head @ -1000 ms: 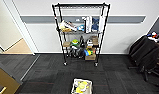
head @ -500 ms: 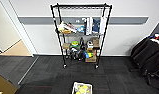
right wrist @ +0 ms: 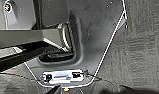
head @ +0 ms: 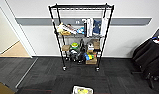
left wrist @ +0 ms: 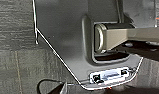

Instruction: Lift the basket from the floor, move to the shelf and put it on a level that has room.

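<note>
The basket (head: 82, 90) sits on the dark carpet floor (head: 45, 75) at the bottom edge of the head view, cut off by that edge; its pale lining and something yellowish inside show. Straight ahead, against the white wall, stands the shelf (head: 105, 37), a tall black wire rack on small casters. Its top level (head: 81, 6) looks bare. The lower tiers hold books, boxes and mixed items. Both wrist views look down past the robot's grey base onto the carpet floor (left wrist: 15, 62) (right wrist: 142, 55).
A dark draped chair or pile (head: 150, 57) stands at the right. At the left, a doorway opens onto light wooden flooring (head: 16, 51), with a metal strip (head: 26, 72) running across the carpet. A brown corner (head: 1, 88) shows at bottom left.
The whole head view has shifted: the camera has come closer to the shelf, which now looks larger, and the basket has slid down to the bottom edge.
</note>
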### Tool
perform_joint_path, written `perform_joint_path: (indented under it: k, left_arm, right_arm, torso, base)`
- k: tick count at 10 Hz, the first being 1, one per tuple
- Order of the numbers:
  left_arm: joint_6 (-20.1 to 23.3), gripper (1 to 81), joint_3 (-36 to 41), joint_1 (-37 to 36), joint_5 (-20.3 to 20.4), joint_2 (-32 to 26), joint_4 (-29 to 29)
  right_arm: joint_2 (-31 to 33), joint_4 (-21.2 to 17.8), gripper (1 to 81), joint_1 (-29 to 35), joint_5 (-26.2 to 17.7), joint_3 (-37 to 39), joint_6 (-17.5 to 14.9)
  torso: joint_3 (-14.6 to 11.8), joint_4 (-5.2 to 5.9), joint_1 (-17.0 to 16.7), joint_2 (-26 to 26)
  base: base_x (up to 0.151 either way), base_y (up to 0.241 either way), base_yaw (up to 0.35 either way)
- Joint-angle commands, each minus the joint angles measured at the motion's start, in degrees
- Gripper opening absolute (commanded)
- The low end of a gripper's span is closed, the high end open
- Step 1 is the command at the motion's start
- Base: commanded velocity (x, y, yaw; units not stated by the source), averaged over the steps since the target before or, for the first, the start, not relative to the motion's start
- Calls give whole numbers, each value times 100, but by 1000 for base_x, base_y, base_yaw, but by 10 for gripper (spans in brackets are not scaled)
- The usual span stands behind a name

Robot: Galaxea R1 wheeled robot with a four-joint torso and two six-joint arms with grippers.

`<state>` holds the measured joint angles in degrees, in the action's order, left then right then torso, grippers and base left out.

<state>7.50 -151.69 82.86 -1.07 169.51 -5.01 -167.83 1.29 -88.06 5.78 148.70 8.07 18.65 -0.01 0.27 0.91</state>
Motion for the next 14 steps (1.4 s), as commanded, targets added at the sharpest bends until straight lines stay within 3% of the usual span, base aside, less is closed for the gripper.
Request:
perform_joint_path:
  k: [1,6,13,14]
  left_arm:
    - [33,811,-1,-46,-446,-22,-44]
    - [33,811,-1,-46,-446,-22,-61]
    - [-11,811,78,-72,-446,-127,-70]
    - [-38,811,166,-98,-446,-198,-79]
  right_arm:
    - [-60,20,811,12,-420,166,2]
    - [-60,20,811,12,-420,176,2]
    - [45,-15,811,100,-420,-106,2]
    - [98,-6,811,118,-420,-211,2]
  torso:
    - [0,0,0,0]
    - [0,0,-2,0]
    - [2,0,0,-2]
    - [2,0,369,571]
  base:
    - [116,0,0]
    - [74,0,0]
    - [0,0,0]
    - [0,0,0]
